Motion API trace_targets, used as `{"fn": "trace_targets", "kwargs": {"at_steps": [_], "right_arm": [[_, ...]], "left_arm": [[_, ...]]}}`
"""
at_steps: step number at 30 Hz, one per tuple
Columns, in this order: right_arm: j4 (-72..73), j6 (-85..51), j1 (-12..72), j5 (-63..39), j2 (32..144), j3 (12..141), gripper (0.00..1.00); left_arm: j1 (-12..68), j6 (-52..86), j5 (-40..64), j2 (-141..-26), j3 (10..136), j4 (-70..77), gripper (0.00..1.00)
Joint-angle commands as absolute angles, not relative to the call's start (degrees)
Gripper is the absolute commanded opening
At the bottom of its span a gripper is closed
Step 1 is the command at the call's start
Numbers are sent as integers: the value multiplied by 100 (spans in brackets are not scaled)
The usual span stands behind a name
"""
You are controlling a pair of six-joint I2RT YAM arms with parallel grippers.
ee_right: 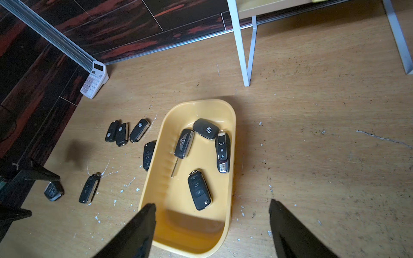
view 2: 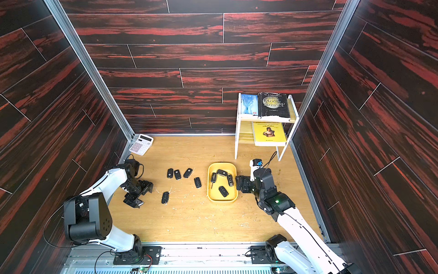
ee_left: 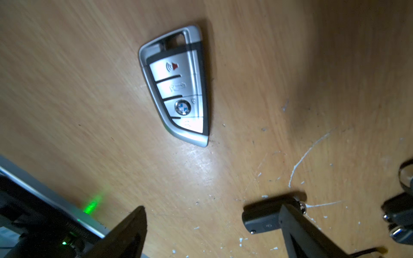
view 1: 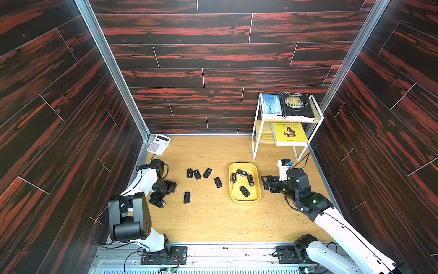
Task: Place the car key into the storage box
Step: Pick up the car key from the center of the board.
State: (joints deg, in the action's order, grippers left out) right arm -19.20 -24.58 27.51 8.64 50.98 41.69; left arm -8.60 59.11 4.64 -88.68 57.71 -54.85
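White calculator [view 1: 158, 144]: sits in the far left corner of the wood-grain desk [view 1: 225, 220].
Left fingers [ee_left: 129, 230]: spread wide with nothing between them, hanging low over the desk near its left edge.
Car key [ee_left: 178, 89]: a silver fob lying flat on the desk, buttons up. It is just beneath the left fingers and touches neither. It lies outside the storage box, well to the box's left.
Black fobs [view 1: 197, 174]: five lie on the desk between the left fingers and the box. Three lie side by side toward the far edge, one lies nearer the front, and one lies just beside the box's left rim.
Storage box [view 1: 245, 200]: a yellow tray right of the desk's middle, its long side running front to back. Four fobs [ee_right: 199, 192] lie inside, one with its metal blade folded out.
Right fingers [ee_right: 136, 232]: wide apart and empty, at the box's right rim. In the right wrist view one finger overlaps the box's end wall and the other hangs over bare desk.
White rack [ee_right: 243, 58]: stands in the far right corner, with books [view 1: 296, 104] on both shelves.
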Motion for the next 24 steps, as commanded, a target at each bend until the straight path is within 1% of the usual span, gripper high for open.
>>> {"fn": "trace_targets", "kwargs": {"at_steps": [1,3,13,24], "right_arm": [[-1880,-2425,2742,797,5045,4035,84],[-1889,-2426,2742,813,5045,4035,84],[-1898,-2422,2738,795,5089,4034,84],[-1904,-2417,2733,788,5113,4017,84]], "left_arm": [[-931,6444,214,-8547,5528,-5089,96],[-985,6523,135,-8508,5423,-4930,96],[-1491,6281,394,-8851,5154,-4497,95],[-1784,6067,360,-9173,4934,-4155,92]]}}
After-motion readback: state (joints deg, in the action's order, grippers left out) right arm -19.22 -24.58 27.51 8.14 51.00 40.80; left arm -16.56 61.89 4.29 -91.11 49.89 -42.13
